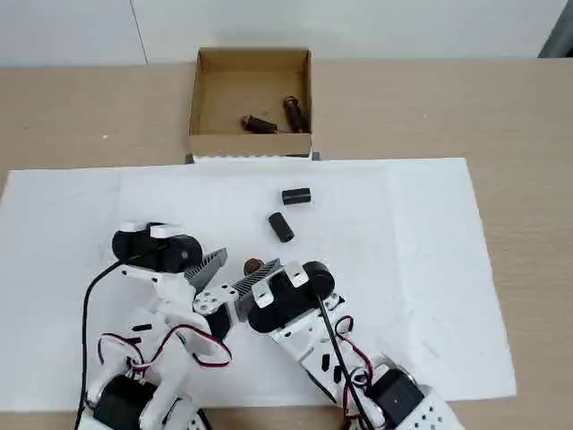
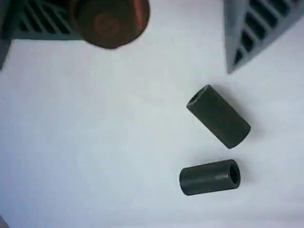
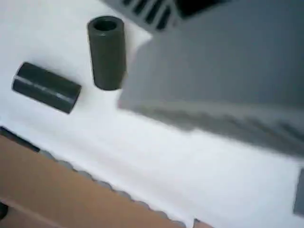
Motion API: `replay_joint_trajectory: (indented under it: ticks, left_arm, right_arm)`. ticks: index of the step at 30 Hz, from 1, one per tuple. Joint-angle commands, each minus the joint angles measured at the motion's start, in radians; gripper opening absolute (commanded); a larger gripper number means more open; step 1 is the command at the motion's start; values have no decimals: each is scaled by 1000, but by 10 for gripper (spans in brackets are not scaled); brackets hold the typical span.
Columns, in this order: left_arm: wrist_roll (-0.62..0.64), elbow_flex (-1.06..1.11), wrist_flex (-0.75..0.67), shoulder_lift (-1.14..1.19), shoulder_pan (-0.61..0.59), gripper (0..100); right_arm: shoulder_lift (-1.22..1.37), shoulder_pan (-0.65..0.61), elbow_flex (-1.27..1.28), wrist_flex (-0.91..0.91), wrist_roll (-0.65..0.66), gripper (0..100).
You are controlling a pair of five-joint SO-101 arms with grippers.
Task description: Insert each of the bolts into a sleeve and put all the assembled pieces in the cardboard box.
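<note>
My right gripper (image 1: 254, 273) clamps a bolt (image 1: 253, 265). Fitting is in hand; next, I judge, it needs lining up with the near sleeve (image 1: 281, 227).

Bright, even light; soft shadows.

Wooden table (image 1: 519, 116) under white sheet (image 1: 421, 269), cardboard box (image 1: 251, 144).

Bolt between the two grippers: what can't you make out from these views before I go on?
- bolt: in the left wrist view its head faces the camera and hides the shank.
- Which holds it, left gripper or right gripper: in the high view, too small and crowded to tell.
- Two pieces in the cardboard box: high view, too small to judge whether bolts are fully seated.
</note>
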Motion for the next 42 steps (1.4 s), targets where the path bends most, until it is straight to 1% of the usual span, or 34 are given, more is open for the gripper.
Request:
replay_joint_trajectory:
  ticks: [1,3,4,6,9,10,11,14,17,20,22,25,27,29,34,42]
  left_arm:
    - [-5,-84,3,-6,-6,283]
    - [-5,-127,2,-6,-6,276]
    - [-5,-142,0,-6,-8,257]
    - [-9,-163,0,-6,-14,182]
    - [-15,-183,-5,-6,-87,29]
    - [-34,-188,-6,-6,-115,0]
    - [-71,-186,-5,-6,-146,15]
    - [-186,-173,-3,-8,-221,5]
    - [-253,-117,0,-8,-299,6]
    - [-284,-30,-3,-8,-365,6]
    - [-285,31,2,-8,-400,6]
    - [-305,101,3,-8,-422,6]
    - [-313,110,20,-8,-423,6]
    - [-311,110,43,-8,-416,6]
    - [-311,140,110,-8,-423,6]
    - [-313,202,109,-8,-423,6]
  right_arm:
    - [-10,1,-12,-25,0,4]
    - [-10,2,-12,-24,0,4]
    - [-10,2,-12,-24,-2,4]
    - [-10,8,-12,-24,-5,4]
    - [-10,62,-12,-15,-6,4]
    - [-10,90,-12,7,-8,4]
    - [-10,119,-15,27,-8,4]
    - [-10,211,-17,71,-9,4]
    - [-10,308,-9,88,-9,4]
    - [-10,394,-18,99,-18,4]
    - [-8,438,-48,145,-66,4]
    - [-2,484,-91,217,-141,4]
    - [-1,515,-130,249,-146,4]
    - [1,533,-169,260,-146,4]
    - [2,533,-276,262,-144,5]
    - [41,533,-391,262,-143,5]
